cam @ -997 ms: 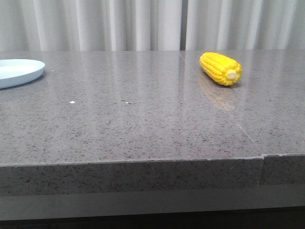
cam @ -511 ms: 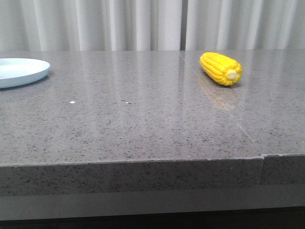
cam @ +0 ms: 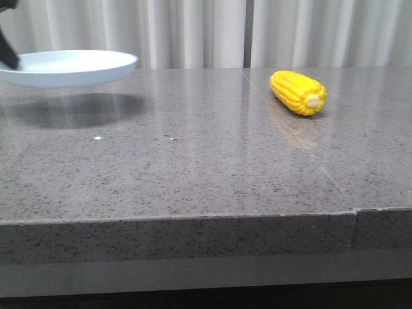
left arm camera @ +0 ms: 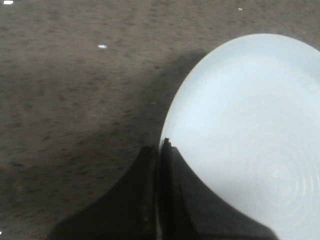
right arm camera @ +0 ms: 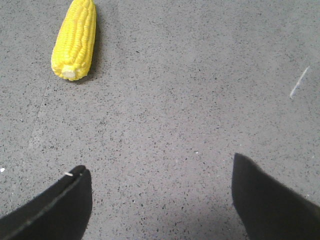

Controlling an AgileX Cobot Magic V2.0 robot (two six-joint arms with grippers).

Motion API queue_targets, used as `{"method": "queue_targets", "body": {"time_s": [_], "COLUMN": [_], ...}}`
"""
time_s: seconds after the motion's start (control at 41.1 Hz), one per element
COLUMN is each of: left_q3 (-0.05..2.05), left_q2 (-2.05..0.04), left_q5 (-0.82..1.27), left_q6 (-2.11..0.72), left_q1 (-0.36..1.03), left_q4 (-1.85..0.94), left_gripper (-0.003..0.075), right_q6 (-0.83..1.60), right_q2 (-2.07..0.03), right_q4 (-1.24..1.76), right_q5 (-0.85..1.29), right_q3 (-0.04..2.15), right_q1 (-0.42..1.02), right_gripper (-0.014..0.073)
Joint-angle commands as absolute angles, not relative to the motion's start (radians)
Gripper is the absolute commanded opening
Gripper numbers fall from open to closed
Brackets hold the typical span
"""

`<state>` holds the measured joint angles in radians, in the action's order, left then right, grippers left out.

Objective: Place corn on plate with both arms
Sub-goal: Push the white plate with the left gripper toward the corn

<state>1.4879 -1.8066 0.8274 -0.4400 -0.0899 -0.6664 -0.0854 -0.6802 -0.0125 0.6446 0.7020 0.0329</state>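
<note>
The yellow corn (cam: 298, 93) lies on the grey table at the back right, pale cut end toward me; it also shows in the right wrist view (right arm camera: 75, 40). The pale blue-white plate (cam: 71, 68) hangs above the table at the far left, its shadow beneath it. My left gripper (left arm camera: 160, 150) is shut on the plate's rim (left arm camera: 172, 117); in the front view only a dark bit of it (cam: 8, 51) shows at the left edge. My right gripper (right arm camera: 160, 175) is open and empty over bare table, well short of the corn. It is out of the front view.
The grey speckled stone table (cam: 193, 161) has a front edge with a seam at the right (cam: 355, 212). White curtains (cam: 193, 32) hang behind it. A small white speck (cam: 97, 138) lies on the table.
The plate has been lifted off the table and carried to the right, further into the front view. The corn has not moved.
</note>
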Motion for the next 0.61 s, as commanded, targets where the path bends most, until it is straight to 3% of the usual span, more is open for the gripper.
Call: {"method": "queue_targets", "body": {"time_s": [0.0, 0.292, 0.584], "left_q3": [1.518, 1.518, 1.518], "left_q2": [-1.748, -1.773, -1.853], "left_q5": [0.778, 0.670, 0.681], "left_q6": [-0.439, -0.439, -0.439], "left_q1": [-0.014, 0.155, 0.209], "left_q4": [-0.727, -0.718, -0.707], "left_gripper": [-0.0020, -0.0020, -0.0019], "right_q6": [-0.076, -0.076, -0.076], "right_q2": [-0.686, -0.686, -0.686], "right_q4": [-0.024, -0.024, -0.024], "right_q5": [0.581, 0.581, 0.581], "right_q3": [0.727, 0.727, 0.727], "right_q1": [0.034, 0.034, 0.034], "right_gripper": [0.0602, 0.0602, 0.0602]}}
